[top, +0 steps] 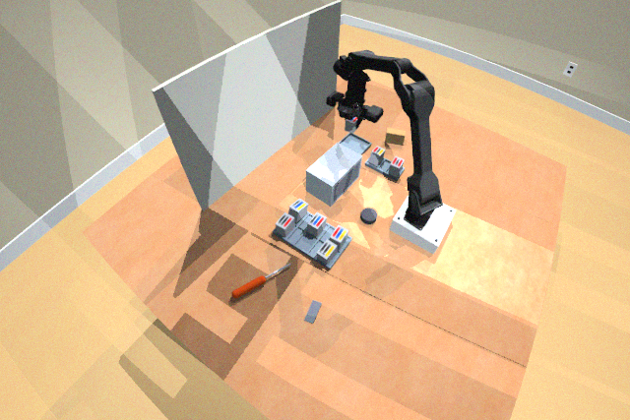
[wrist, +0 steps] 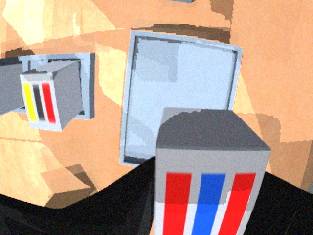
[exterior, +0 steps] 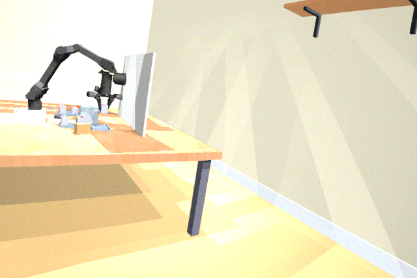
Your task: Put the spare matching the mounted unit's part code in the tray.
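Note:
My gripper (top: 354, 119) (exterior: 104, 105) is shut on a grey unit (top: 350, 124) (exterior: 103, 109) (wrist: 210, 127) with red, blue and red stripes. It holds the unit upright in the air. The shallow grey tray (top: 342, 141) (wrist: 126, 105) looks empty; in the wrist view the held unit covers its lower right corner. A small rack (wrist: 91, 88) beside the tray bears a yellow-black-red striped unit (top: 376, 154) (wrist: 41, 105) and another unit (top: 396, 166). A larger rack (top: 305, 244) holds several striped units. I cannot make out the mounted unit or its code.
A pale box (top: 331, 171) (exterior: 88, 113) stands right beside the tray. A tall upright panel (top: 254, 110) (exterior: 137, 90) stands behind. A tan block (top: 395, 137) (exterior: 82, 128), a dark disc (top: 368, 215), an orange-handled screwdriver (top: 249, 286) and a grey strip (top: 312, 311) lie around.

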